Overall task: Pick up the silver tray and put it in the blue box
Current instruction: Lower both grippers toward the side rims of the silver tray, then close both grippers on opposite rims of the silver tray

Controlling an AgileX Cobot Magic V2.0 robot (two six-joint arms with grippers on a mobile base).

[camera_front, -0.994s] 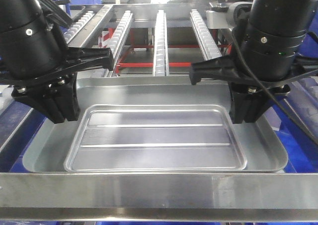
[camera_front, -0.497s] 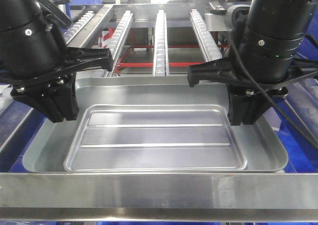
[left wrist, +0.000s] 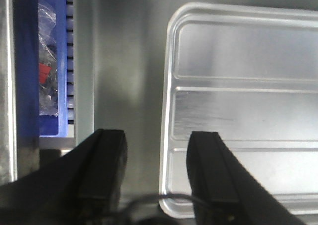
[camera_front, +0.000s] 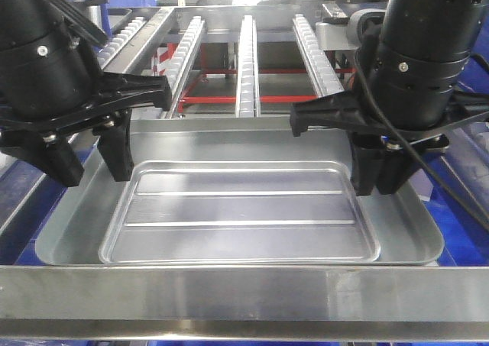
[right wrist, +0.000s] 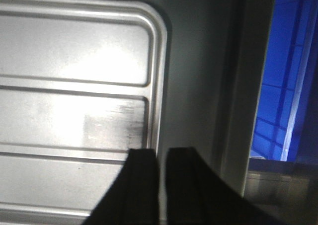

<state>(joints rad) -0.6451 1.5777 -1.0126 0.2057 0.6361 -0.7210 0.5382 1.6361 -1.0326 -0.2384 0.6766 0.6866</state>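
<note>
Left pincer (left wrist: 157,135) spread, right pincer (right wrist: 161,154) nearly closed — both over silver tray (camera_front: 244,208)

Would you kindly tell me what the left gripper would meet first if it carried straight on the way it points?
Most likely the silver tray: the open left gripper points down at its wide left rim, with one finger just inside the recess. Depth is unclear.
</note>
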